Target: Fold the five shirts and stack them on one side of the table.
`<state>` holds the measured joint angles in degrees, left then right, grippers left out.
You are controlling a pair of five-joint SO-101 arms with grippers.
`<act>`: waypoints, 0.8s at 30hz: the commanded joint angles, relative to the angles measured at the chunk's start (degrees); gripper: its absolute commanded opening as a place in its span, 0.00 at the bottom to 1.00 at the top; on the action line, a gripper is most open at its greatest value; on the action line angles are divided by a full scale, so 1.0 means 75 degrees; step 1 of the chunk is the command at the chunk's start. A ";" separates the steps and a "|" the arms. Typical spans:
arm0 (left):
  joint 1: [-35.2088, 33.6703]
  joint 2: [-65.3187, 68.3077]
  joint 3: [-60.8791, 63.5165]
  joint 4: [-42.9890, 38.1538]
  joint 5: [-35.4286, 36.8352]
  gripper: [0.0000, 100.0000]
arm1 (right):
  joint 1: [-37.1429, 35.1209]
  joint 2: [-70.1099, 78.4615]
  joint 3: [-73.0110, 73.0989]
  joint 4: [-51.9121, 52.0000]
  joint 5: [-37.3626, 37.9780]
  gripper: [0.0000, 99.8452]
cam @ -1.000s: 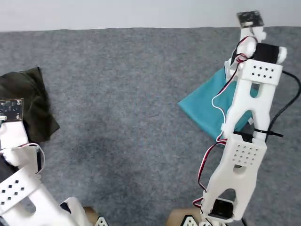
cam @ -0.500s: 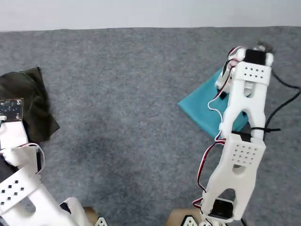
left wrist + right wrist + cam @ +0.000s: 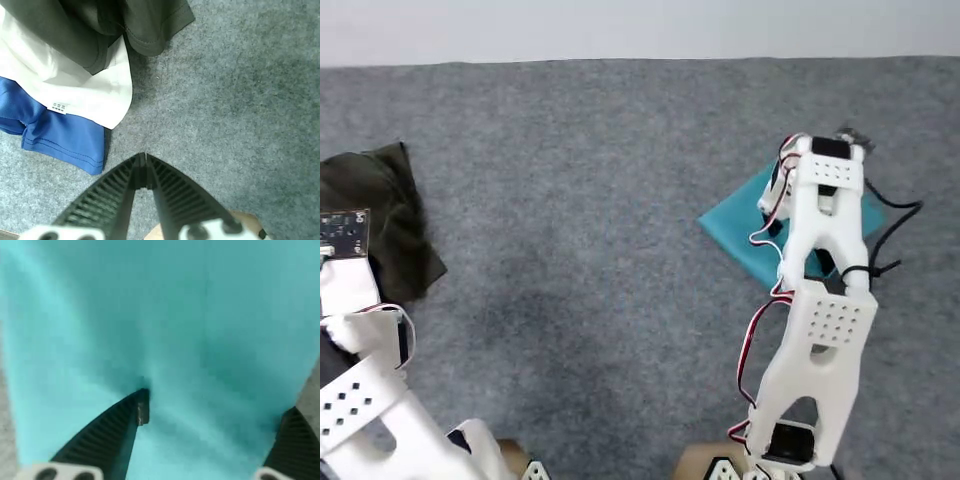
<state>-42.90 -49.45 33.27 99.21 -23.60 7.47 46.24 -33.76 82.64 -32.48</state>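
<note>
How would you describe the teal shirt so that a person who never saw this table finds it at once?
On the grey table, go to the right side, where the right arm stretches out. Partly under that arm lies the teal shirt, flat and alone. Its bright teal sets it apart: the dark shirt, white shirt and blue shirt are piled at the left edge.

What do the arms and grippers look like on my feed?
Both arms are white plastic with perforated plates. The right arm carries red, white and black cables, the left arm a red-and-white one. The left gripper and right gripper have black ribbed fingers on white bases.
</note>
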 commanded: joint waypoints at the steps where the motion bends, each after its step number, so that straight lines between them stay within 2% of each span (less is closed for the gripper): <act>1: 0.0000 -0.0152 -0.0029 0.0164 -0.0035 0.00 | 0.0088 0.0217 -0.0059 -0.0111 -0.0047 0.40; 5: 0.0000 -0.0152 -0.0029 0.0164 -0.0035 0.00 | 0.0311 0.0580 -0.0059 0.0135 -0.0047 0.31; 8: 0.0000 -0.0152 -0.0029 0.0164 -0.0035 0.00 | 0.0580 0.0592 -0.0070 0.0240 -0.0012 0.17; 11: 0.0000 -0.0152 -0.0029 0.0164 -0.0035 0.00 | 0.0826 0.0592 -0.0070 0.0193 0.0645 0.00; 13: 0.0000 -0.0152 -0.0029 0.0164 -0.0035 0.00 | 0.0967 0.0580 -0.0070 0.0275 0.0973 0.03; 16: 0.0000 -0.0152 -0.0029 0.0152 -0.0035 0.00 | 0.1260 0.0264 -0.0070 0.0545 0.1395 0.01; 24: 0.0000 -0.0152 -0.0029 0.0152 -0.0035 0.00 | 0.2503 -0.1284 -0.0070 0.0768 0.3950 0.01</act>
<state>-42.90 -49.45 33.27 99.21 -23.60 21.71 43.69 -33.76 87.91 -9.89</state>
